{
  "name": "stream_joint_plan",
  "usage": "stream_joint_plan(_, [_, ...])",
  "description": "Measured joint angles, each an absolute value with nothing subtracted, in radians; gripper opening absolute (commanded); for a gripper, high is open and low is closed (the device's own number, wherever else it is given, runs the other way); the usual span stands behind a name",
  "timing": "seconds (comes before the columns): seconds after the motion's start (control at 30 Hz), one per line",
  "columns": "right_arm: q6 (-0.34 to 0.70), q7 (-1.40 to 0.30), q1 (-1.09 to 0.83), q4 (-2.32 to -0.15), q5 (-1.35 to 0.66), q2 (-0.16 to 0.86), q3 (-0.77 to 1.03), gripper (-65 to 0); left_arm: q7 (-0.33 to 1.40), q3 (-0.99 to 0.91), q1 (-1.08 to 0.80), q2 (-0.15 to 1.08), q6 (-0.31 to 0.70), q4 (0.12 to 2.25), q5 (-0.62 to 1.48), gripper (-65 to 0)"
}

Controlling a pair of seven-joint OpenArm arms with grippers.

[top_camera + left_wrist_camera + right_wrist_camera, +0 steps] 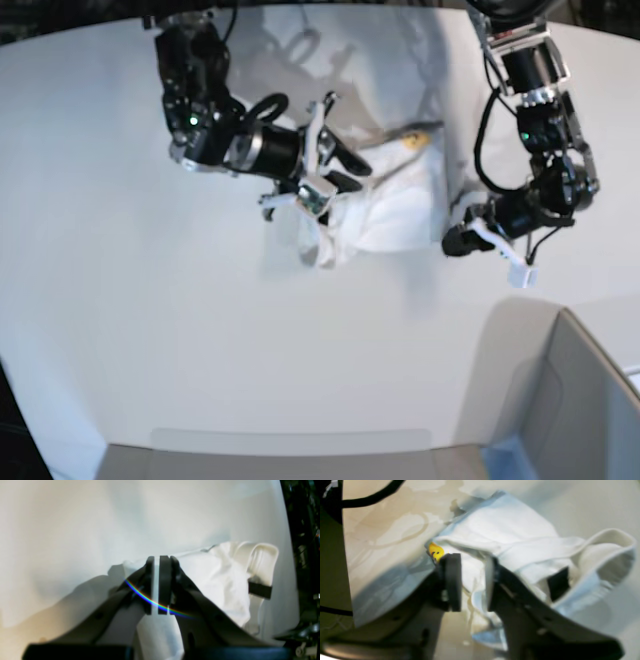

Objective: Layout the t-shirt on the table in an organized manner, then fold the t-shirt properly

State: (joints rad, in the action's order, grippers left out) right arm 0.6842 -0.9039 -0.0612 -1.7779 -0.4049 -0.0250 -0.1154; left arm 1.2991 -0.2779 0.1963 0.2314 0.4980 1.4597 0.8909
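- We see the t-shirt (390, 195) bunched in a crumpled heap on the table (130, 290), toward its far side, between our two arms
- Our left gripper (159, 587) has its jaws pressed nearly together, with a thin strip of white shirt cloth showing in the slit between them
- Our right gripper (472, 580) has its jaws narrowly apart and empty, well above the table
- A small yellow tag (436, 551) shows just beside the right gripper's pad
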Motion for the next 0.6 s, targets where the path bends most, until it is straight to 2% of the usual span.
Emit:
stream_joint_plan(0.03, [0.684,-0.902,-0.043,-1.736,-0.408,-0.03,-0.115,-60.7,1.303,-0.24,0.194,0.239,0.501,1.458,0.891,-61.8])
stream_joint_plan(0.1, [0.684,-0.899,-0.019,-1.665,-0.408,-0.03,-0.122,-62.8,1.283,-0.194,0.189,0.244,0.501,1.457,0.891,-61.9])
stream_joint_plan(0.23, [0.684,-0.91,-0.004,-1.576,-0.394,-0.026,-0.115,-62.9,1.188,-0.156,0.157,0.273,0.5,1.457,0.899,-61.9])
stream_joint_plan(0.43, [0.684,-0.899,0.002,-1.561,-0.405,-0.022,-0.036,-62.9,1.177,-0.16,0.076,0.353,0.494,1.457,0.892,-62.0])
stream_joint_plan(0.6, [0.684,-0.899,0.117,-1.417,-0.402,0.008,-0.008,-62.9,1.176,-0.16,0.011,0.368,0.497,1.463,0.896,-62.0])
